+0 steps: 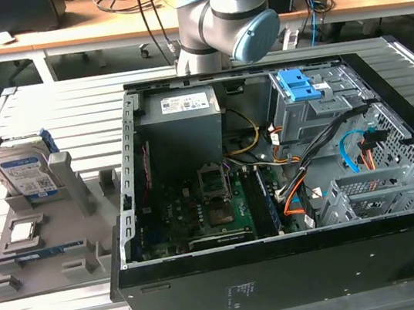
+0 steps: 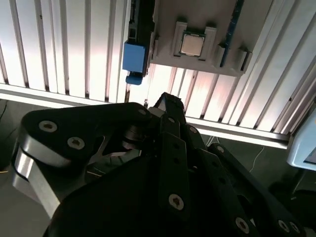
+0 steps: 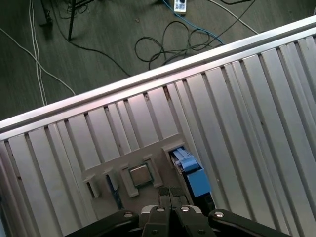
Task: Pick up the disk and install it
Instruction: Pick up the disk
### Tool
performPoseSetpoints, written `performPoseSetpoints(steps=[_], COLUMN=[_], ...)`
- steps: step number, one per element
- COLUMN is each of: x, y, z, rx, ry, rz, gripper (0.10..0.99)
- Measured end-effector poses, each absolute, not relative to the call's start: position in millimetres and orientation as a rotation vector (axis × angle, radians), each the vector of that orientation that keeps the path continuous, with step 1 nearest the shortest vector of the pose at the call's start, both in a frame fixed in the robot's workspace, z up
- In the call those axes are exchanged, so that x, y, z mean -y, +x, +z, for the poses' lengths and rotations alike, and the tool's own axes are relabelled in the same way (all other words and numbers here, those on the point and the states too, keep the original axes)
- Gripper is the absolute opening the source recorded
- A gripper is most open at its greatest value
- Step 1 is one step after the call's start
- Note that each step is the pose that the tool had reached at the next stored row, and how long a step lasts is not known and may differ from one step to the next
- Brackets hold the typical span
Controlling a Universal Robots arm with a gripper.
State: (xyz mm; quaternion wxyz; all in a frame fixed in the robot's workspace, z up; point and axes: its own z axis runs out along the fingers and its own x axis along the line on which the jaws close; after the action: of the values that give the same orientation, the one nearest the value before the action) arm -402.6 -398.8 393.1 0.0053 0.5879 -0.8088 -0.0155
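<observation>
The disk (image 1: 24, 171) is seen in the exterior view standing upright on its edge in a grey holder (image 1: 84, 220), at the exterior view's left. Its labelled face is turned towards the camera and its blue bracket frames it. The holder is laid on a slatted metal table (image 1: 52, 108), and a square processor chip (image 1: 22, 232) is seated in it just in front of the disk.

Beside the holder, towards the exterior view's right, an open computer case (image 1: 286, 268) is set on the table. Inside it a power supply (image 1: 183, 123), a motherboard (image 1: 200, 210) and a grey drive bay topped by a blue latch (image 1: 302, 86) are exposed. The arm (image 1: 221, 12) is seen behind the case.

In the first wrist view the gripper (image 3: 171, 191) is held above the holder, apart from the disk (image 3: 192, 174), which is viewed edge-on beside the chip (image 3: 140, 175). The fingertips appear to be pressed together with nothing between them, though little of them is shown. In the second wrist view the gripper (image 2: 165, 98) is seen from behind its dark linkage. The disk (image 2: 134, 58) and the chip (image 2: 191, 43) lie beyond it on the holder.
</observation>
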Motion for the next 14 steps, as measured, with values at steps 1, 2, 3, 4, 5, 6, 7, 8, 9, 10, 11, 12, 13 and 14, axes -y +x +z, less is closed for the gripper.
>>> performPoseSetpoints(steps=[1,2,3,4,5,6,7,8,9,10,11,12,13,14], x=[398.8,398.8,398.8,398.8,398.8,398.8,398.9,398.9,398.8,398.9,398.9,398.8,398.9,398.9], y=[-402.6,-402.6,-402.6,-402.6,-402.6,-402.6,-402.6,-402.6,-402.6,-402.6,-402.6,-402.6,-402.6,-402.6], z=[393.1,393.1,393.1,393.1,393.1,393.1,393.1,393.2,393.1,393.2,393.1,393.1,393.1,393.1], rx=[2.522,2.507,2.496,2.485,2.475,2.465,2.455,2.439,2.423,2.403,2.386,2.372,2.362,2.353], ry=[1.854,1.874,1.888,1.902,1.914,1.926,1.939,1.958,1.976,2.001,2.020,2.037,2.048,2.058], rz=[-0.048,-0.048,-0.047,-0.047,-0.046,-0.046,-0.045,-0.044,-0.044,-0.043,-0.043,-0.043,-0.043,-0.043], gripper=[0.106,0.106,0.106,0.106,0.106,0.106,0.106,0.106,0.106,0.106,0.106,0.106,0.106,0.106])
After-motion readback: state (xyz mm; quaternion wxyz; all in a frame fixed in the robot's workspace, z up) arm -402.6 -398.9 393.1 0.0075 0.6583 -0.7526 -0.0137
